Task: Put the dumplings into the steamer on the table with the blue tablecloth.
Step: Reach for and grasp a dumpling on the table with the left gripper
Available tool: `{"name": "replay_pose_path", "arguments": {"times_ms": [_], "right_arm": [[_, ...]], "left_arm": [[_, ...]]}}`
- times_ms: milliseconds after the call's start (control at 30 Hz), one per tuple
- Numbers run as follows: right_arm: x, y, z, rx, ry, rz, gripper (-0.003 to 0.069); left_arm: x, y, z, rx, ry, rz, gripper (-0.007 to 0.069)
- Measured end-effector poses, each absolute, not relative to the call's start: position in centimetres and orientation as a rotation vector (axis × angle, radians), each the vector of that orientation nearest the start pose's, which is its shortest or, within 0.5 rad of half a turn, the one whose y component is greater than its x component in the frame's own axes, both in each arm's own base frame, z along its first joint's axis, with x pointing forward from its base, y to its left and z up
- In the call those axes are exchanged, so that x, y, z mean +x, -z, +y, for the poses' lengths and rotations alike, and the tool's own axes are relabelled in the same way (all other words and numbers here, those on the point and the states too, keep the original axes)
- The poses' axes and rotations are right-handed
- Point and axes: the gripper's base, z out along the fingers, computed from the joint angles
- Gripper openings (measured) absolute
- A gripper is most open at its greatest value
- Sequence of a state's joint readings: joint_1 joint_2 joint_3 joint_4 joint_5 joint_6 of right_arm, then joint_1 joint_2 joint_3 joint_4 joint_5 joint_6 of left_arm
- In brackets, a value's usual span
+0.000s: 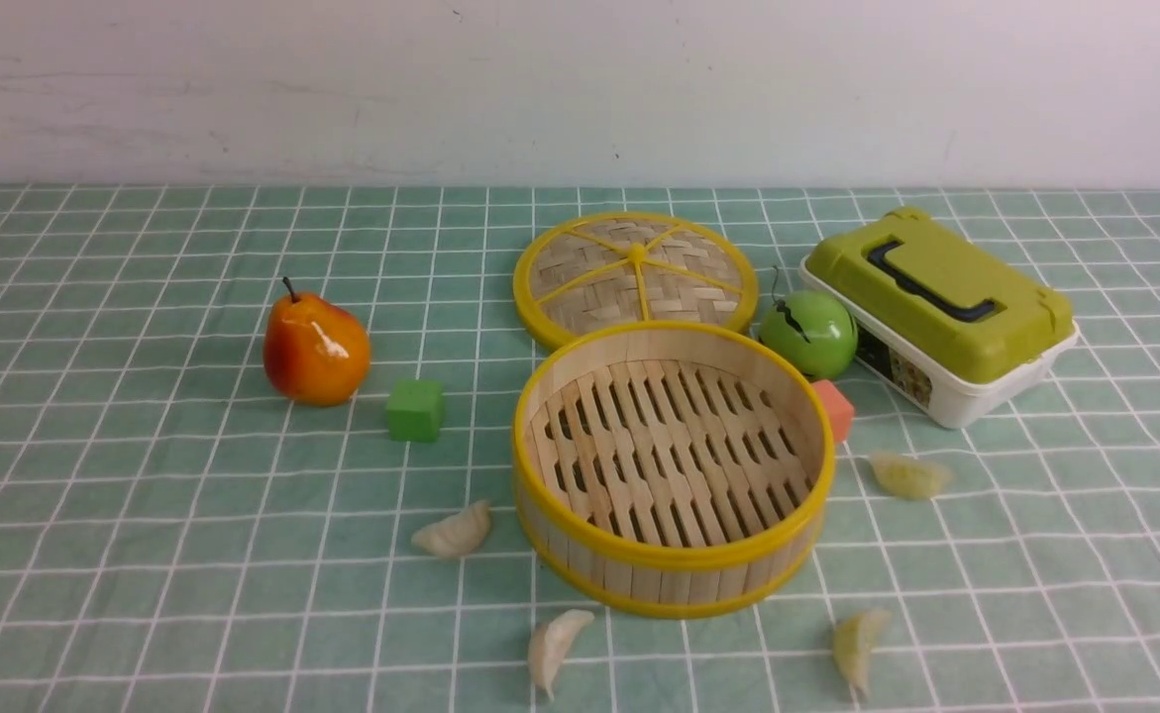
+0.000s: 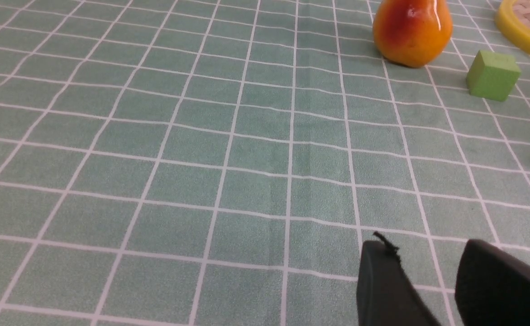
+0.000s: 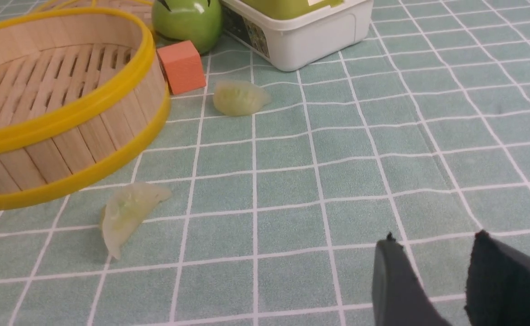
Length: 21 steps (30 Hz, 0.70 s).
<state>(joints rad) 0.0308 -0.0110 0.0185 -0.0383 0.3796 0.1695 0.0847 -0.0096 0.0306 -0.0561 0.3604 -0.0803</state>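
Waiting empty over the cloth, both grippers have their fingers parted: the left gripper (image 2: 421,244) with nothing between its fingertips, the right gripper (image 3: 434,240) just the same! And out on the blue tablecloth (image 1: 193,555), with its thin white grid, sits the steamer (image 1: 674,465), open-topped, slatted floor on show, not a dumpling inside. All four are out on the cloth! On the left side, one cream-white dumpling (image 1: 455,530) lies near the steamer's wall, and a second cream-white dumpling (image 1: 557,649) lies in front of it, nearer the camera. Across to the right, one yellow-green dumpling (image 1: 859,649) lies at the front, while the other yellow-green dumpling (image 1: 910,475) is farther back, near the orange block (image 1: 833,410). That block is tucked just beside the steamer, with the green fruit (image 1: 809,335) behind it and the white box with the green lid (image 1: 946,297) at the back right. Behind the steamer, there's the round woven lid (image 1: 594,277), yellow-rimmed and partly hidden by it! Over on the left, the green cube (image 1: 415,410) sits near the orange-red pear (image 1: 316,347), its dark stem pointing up.
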Motion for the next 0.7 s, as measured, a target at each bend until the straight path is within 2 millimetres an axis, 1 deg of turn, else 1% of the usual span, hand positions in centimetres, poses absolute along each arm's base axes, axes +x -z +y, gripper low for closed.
{"name": "replay_pose_path", "arguments": {"times_ms": [633, 667, 700], "right_arm": [[5.23, -17.35, -0.03, 0.095, -0.082, 1.868, 0.0240], [5.23, -17.35, -0.01, 0.099, -0.088, 1.868, 0.0240], [5.23, -17.35, 0.11, 0.122, -0.124, 1.867, 0.0240]], "left_arm": [[5.31, -17.12, 0.26, -0.190, 0.054, 1.852, 0.0237], [5.32, -17.17, 0.23, -0.202, 0.069, 1.846, 0.0237], [5.38, -17.35, 0.11, -0.247, 0.125, 1.821, 0.0237]]}}
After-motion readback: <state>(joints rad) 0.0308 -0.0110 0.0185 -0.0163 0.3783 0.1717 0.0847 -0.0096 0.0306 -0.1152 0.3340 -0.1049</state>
